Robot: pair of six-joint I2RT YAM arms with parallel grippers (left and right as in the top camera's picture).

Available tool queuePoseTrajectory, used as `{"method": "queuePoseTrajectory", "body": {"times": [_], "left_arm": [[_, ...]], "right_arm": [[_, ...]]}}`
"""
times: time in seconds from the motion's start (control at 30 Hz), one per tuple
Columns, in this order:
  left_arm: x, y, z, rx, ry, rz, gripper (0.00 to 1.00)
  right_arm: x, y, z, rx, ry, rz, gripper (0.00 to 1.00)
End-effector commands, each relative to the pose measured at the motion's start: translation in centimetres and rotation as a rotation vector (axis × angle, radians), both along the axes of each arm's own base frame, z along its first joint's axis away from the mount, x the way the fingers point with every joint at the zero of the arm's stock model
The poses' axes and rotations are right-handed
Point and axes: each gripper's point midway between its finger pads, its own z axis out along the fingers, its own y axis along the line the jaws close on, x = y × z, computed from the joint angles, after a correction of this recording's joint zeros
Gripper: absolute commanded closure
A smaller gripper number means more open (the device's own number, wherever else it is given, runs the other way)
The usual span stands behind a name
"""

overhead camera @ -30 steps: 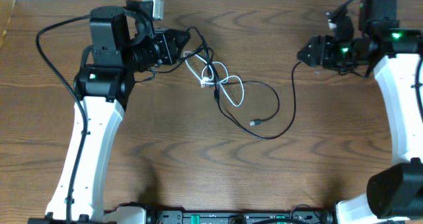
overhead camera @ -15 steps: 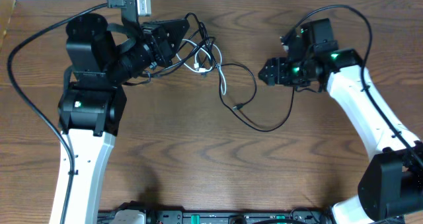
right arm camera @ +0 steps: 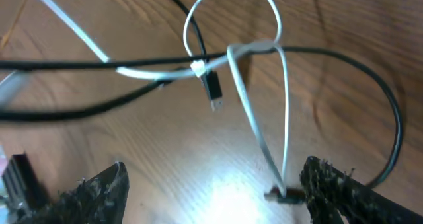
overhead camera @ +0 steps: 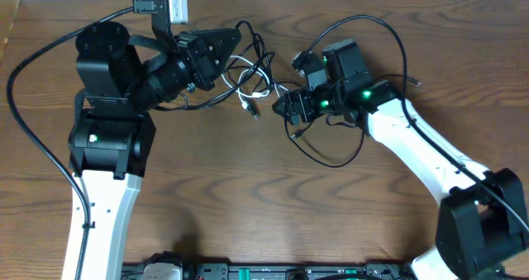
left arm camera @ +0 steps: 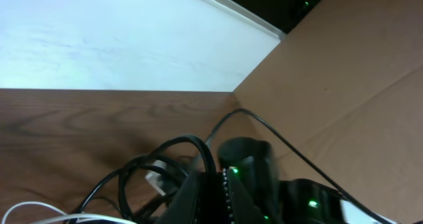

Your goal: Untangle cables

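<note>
Cables [overhead camera: 258,80] lie straight ahead of our right claw [overhead camera: 283,108], spread wide and empty; we see the left claw [overhead camera: 227,45] clamped on them farther off.

Table [overhead camera: 248,206] — brown wood grain (slight sheen); cables [right arm camera: 198,69] — smooth plastic sheath.

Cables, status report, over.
Left gripper shut on the cables. Right gripper open, low over the white cable loop. Cables not yet separated. Nothing else in the way.
</note>
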Motion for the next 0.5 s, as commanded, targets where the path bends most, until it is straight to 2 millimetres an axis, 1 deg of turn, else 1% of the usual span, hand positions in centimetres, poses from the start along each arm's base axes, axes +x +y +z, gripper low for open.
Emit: {"method": "queuePoseTrajectory", "body": {"times": [0.0, 0.1, 0.13, 0.17, 0.2, 0.23, 0.27, 0.33, 0.4, 0.43, 0.47], "left_arm": [[-1.2, -0.5, 1.4, -0.021, -0.030, -0.043, 0.92], [-1.3, -0.6, 1.4, -0.024, -0.029, -0.049, 0.92], [-1.3, -0.6, 1.5, -0.024, -0.030, -0.050, 0.92], [-1.3, -0.6, 1.5, -0.024, -0.029, -0.049, 0.92], [-1.3, -0.6, 1.5, -0.024, -0.029, -0.049, 0.92], [-1.3, -0.6, 1.5, -0.024, -0.030, -0.050, 0.92], [-1.3, -0.6, 1.5, -0.024, -0.030, -0.049, 0.92], [-1.3, -0.6, 1.4, -0.021, -0.032, -0.049, 0.92], [-1.2, -0.6, 1.3, -0.014, -0.034, -0.051, 0.92], [-1.2, -0.5, 1.1, 0.001, -0.040, -0.049, 0.92], [-0.7, -0.1, 0.2, 0.035, -0.031, -0.016, 0.92]], "right_arm": [[-0.1, 0.4, -2.9, -0.030, 0.033, 0.024, 0.19], [0.3, 0.6, -4.3, -0.035, 0.048, 0.026, 0.19], [0.3, 0.7, -4.6, -0.034, 0.050, 0.027, 0.21], [0.4, 0.8, -4.9, -0.030, 0.055, 0.032, 0.28], [0.3, 0.9, -4.9, -0.028, 0.058, 0.034, 0.41], [0.3, 1.0, -5.1, -0.029, 0.059, 0.035, 0.77], [0.4, 0.9, -5.2, -0.031, 0.059, 0.034, 0.99], [0.5, 0.7, -5.2, -0.036, 0.061, 0.025, 0.99], [0.9, 0.2, -5.1, -0.036, 0.078, -0.022, 0.99], [1.1, -0.3, -4.8, -0.033, 0.082, -0.043, 0.99], [1.6, -1.4, -3.8, -0.024, 0.083, -0.087, 0.99]]}}
